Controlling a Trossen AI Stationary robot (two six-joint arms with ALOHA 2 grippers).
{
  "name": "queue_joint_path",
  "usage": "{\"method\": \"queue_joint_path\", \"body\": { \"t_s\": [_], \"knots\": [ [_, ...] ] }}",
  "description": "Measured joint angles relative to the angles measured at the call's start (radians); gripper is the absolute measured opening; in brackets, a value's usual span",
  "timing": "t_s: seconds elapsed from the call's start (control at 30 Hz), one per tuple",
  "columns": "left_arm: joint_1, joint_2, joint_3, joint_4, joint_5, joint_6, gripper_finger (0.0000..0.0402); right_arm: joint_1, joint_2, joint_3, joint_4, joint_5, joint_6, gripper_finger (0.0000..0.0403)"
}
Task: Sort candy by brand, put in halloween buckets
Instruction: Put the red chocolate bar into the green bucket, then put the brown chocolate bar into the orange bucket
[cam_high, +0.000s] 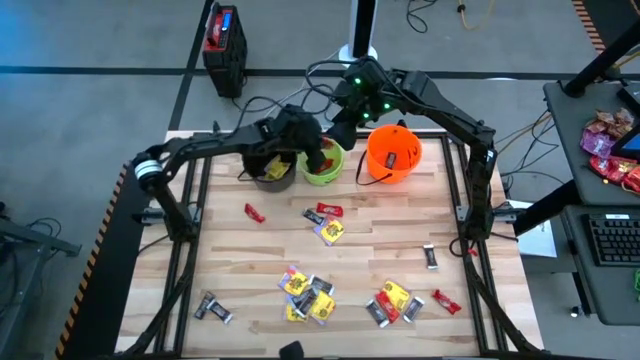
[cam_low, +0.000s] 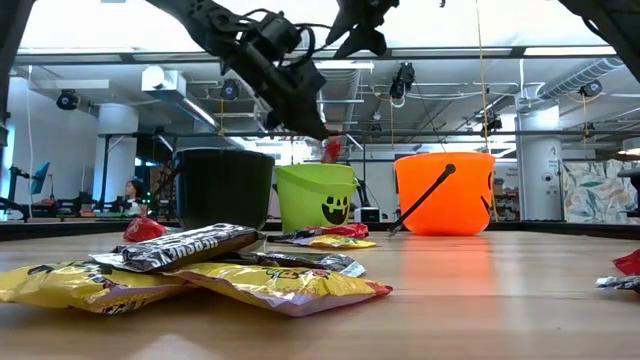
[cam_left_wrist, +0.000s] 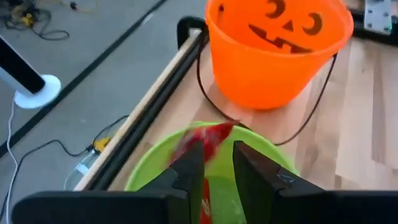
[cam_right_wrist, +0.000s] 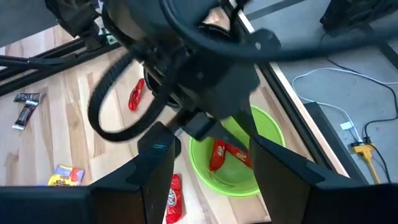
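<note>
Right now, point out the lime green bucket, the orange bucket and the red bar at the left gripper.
lime green bucket (cam_low: 316, 207), low view, front wall beside the face print.
orange bucket (cam_low: 445, 195), low view, front wall.
red bar (cam_left_wrist: 202, 144), left wrist view, blurred wrapper above the left gripper (cam_left_wrist: 217, 163), over the green bucket.

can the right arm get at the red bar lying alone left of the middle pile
Probably not easily. The red bar lies bare on the table's left half, but the right gripper hangs over the green bucket and the left arm stretches across that side.
</note>
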Motion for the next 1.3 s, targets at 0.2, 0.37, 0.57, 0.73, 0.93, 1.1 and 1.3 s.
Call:
{"method": "queue_joint_path", "body": {
  "t_s": [0.2, 0.37, 0.57, 0.73, 0.93, 1.1, 1.3],
  "knots": [
    [-0.001, 0.015, 0.006, -0.048, 0.002, 0.002, 0.0077, 0.000, 0.000, 0.000, -0.016, 0.000, -0.008, 0.0201],
    [0.000, -0.029, -0.002, -0.155, 0.002, 0.000, 0.0078, 0.000, 0.000, -0.001, -0.115, -0.001, -0.011, 0.0201],
    [-0.017, -0.181, -0.033, -0.348, 0.077, 0.062, 0.0078, 0.023, -0.001, -0.012, -0.370, 0.000, -0.012, 0.0201],
    [-0.035, -0.355, -0.153, -0.410, 0.173, 0.109, 0.0078, 0.071, -0.042, -0.100, -0.315, -0.002, -0.043, 0.0201],
    [-0.063, -0.585, -0.334, -0.363, 0.156, -0.021, 0.0078, 0.129, -0.161, -0.398, -0.079, -0.001, 0.001, 0.0201],
    [-0.086, -0.724, -0.459, -0.222, 0.139, -0.138, 0.0078, 0.231, -0.254, -0.730, 0.328, 0.001, 0.066, 0.0201],
    [-0.104, -0.836, -0.534, -0.108, 0.139, -0.201, 0.0078, 0.370, -0.233, -1.035, 0.791, 0.185, 0.137, 0.0201]
  ]
}}
